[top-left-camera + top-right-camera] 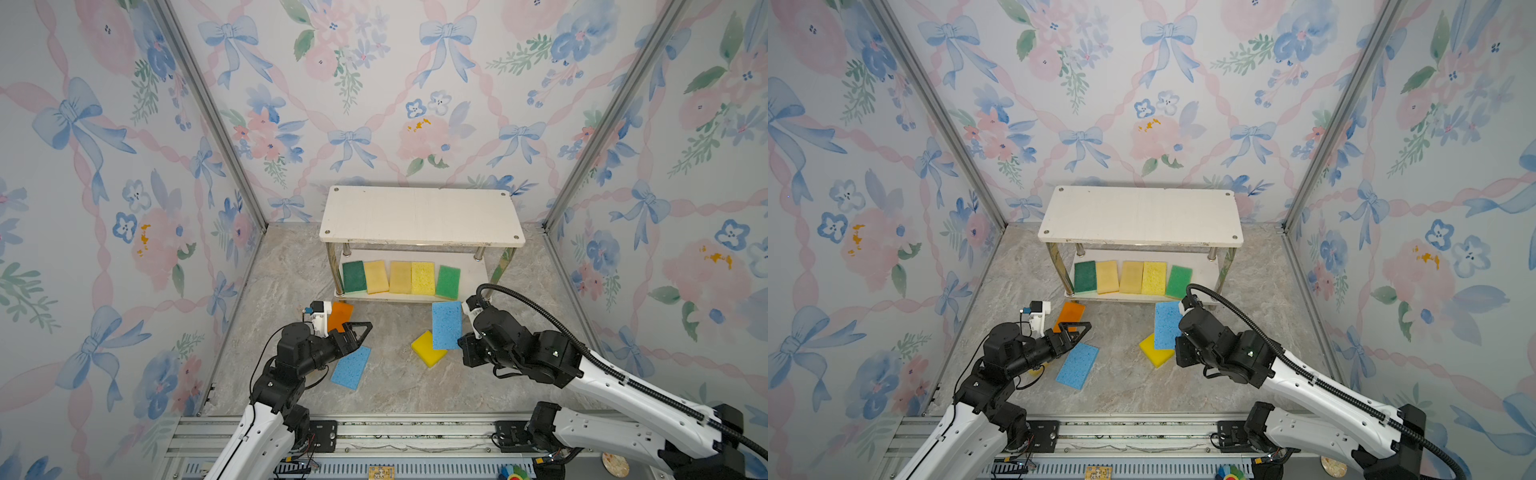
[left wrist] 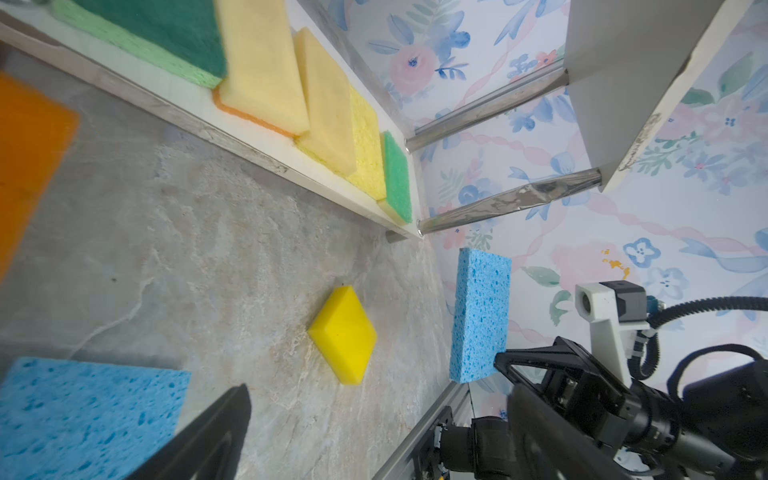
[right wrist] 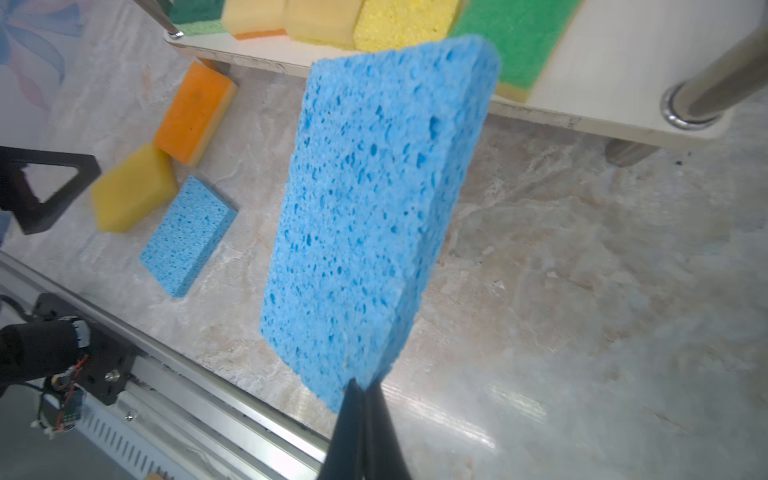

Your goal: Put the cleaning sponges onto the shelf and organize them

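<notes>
The shelf point(image 1: 419, 216) stands at the back, its top board bare. Several sponges lie in a row on its lower board point(image 3: 602, 99): dark green point(image 1: 354, 276), tan, tan, yellow and light green point(image 1: 449, 282). My right gripper point(image 3: 363, 390) is shut on one corner of a blue sponge point(image 1: 446, 324), holding it upright in the air just in front of the lower board. My left gripper point(image 1: 357, 338) is open and empty, hovering between an orange sponge point(image 1: 340, 313) and a second blue sponge point(image 1: 351, 368), both flat on the floor.
A bright yellow sponge point(image 1: 428, 351) lies on the floor under the held blue one. In the right wrist view another yellow sponge point(image 3: 133, 187) lies beside the orange one, near my left fingers. Floral walls close in on both sides; a metal rail point(image 1: 374, 432) runs along the front.
</notes>
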Controlling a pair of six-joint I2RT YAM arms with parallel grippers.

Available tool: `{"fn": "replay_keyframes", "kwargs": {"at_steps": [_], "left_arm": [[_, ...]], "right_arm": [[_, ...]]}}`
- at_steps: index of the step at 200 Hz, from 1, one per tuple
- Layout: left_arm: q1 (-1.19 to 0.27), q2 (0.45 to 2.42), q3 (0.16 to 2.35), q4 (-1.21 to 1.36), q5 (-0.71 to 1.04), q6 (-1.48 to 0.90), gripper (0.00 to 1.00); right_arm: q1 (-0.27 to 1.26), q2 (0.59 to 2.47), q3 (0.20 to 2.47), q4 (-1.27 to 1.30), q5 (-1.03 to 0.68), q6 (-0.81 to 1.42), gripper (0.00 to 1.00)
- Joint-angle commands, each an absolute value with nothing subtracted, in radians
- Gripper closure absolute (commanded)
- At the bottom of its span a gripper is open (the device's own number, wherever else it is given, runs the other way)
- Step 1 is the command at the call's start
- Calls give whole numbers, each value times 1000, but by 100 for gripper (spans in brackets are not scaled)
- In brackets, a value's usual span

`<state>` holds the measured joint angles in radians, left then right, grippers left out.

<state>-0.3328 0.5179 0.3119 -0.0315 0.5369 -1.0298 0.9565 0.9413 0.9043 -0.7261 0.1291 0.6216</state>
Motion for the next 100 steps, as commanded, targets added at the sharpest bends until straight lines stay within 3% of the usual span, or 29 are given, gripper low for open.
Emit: {"fn": "replay_keyframes", "kwargs": {"at_steps": [1,46,100], "left_arm": [[-374,546,332,149,612,-1124,2],[-444,581,302,390,627,-1288,3],[-521,650,323,441,587,-1299,7]], "right_arm": [[943,917,915,-615,-14,564,100],[933,945,963,-579,-111,540,100],[933,994,968,-485,-188,555,100]]}}
